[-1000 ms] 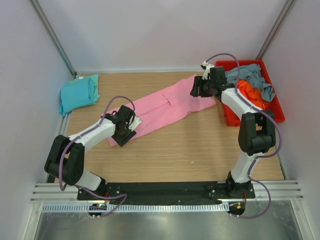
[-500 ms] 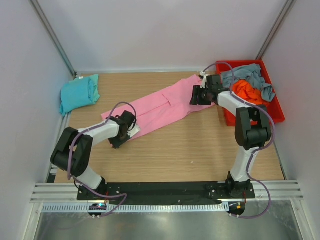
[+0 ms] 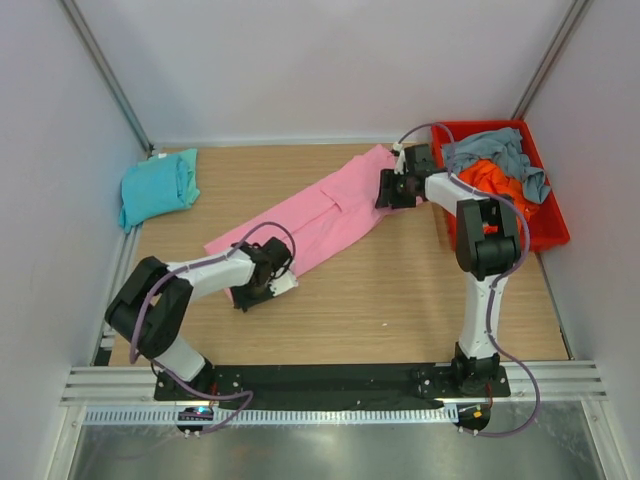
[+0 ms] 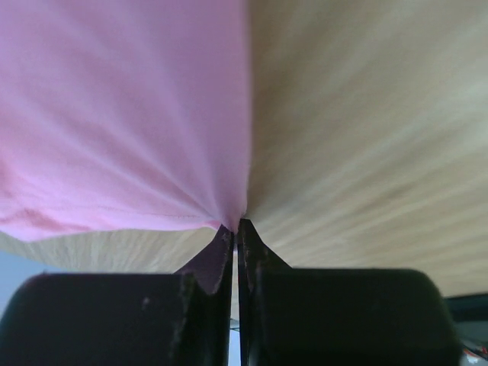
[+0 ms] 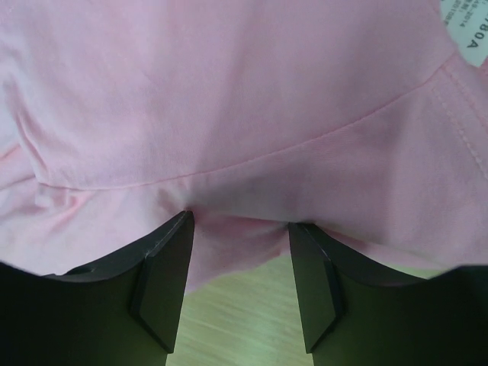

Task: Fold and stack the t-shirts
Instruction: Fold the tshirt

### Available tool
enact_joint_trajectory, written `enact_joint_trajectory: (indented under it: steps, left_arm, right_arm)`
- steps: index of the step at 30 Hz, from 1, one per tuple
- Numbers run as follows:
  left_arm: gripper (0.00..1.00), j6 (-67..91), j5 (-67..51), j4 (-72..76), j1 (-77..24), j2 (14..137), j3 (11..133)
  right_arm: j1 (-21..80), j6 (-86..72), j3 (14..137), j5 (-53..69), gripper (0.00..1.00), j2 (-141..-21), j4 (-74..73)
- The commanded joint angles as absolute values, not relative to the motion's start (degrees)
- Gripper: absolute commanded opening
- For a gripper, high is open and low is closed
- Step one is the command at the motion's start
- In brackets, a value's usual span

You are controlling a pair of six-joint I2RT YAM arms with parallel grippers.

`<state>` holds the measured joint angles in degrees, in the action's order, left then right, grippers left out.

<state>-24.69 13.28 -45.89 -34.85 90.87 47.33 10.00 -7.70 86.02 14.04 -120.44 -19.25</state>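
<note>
The pink t-shirt [image 3: 330, 205] lies in a long diagonal strip across the wooden table, from near left to far right. My left gripper [image 3: 248, 290] is at its near-left end, shut on a pinched corner of the pink t-shirt [image 4: 130, 114]; the left gripper [image 4: 235, 226] has cloth bunched at its tips. My right gripper [image 3: 388, 192] is open at the far-right end. In the right wrist view the right gripper [image 5: 240, 221] presses down on the hem of the pink t-shirt [image 5: 229, 91], with cloth between its spread fingers. A teal t-shirt [image 3: 158, 187] lies folded at the far left.
A red bin [image 3: 550, 215] stands at the far right, right beside the right arm. It holds the orange t-shirt [image 3: 497, 180] and the grey-blue t-shirt [image 3: 500, 150]. A white label [image 5: 467, 23] shows on the pink cloth. White walls close in the table.
My left gripper has gone from open to shut on the pink t-shirt's near-left corner and shifted a little toward the near edge. My right gripper has come down onto the far end.
</note>
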Motion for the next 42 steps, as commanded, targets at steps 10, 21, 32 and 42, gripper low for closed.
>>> enact_joint_trajectory:
  steps: [10, 21, 32, 42]
  left_arm:
    - [0.01, -19.51, 0.18, -59.94, -60.55, 95.79, 55.18]
    - [0.01, -19.51, -5.88, -61.00, -73.91, 111.61, 71.62]
    - [0.00, -20.83, -6.59, -61.87, -75.06, 121.63, 87.44]
    - [0.00, -21.36, -6.42, -62.84, -75.41, 127.78, 96.67]
  right_arm:
    - [11.95, -6.15, 107.03, 16.25, 0.59, -134.20, -26.10]
    - [14.94, -5.54, 116.36, 18.11, 0.59, -139.74, -28.74]
    - [14.94, -4.83, 127.43, 17.75, 0.60, -143.78, -31.28]
    - [14.85, -5.01, 137.37, 18.54, 0.61, -149.50, -31.03]
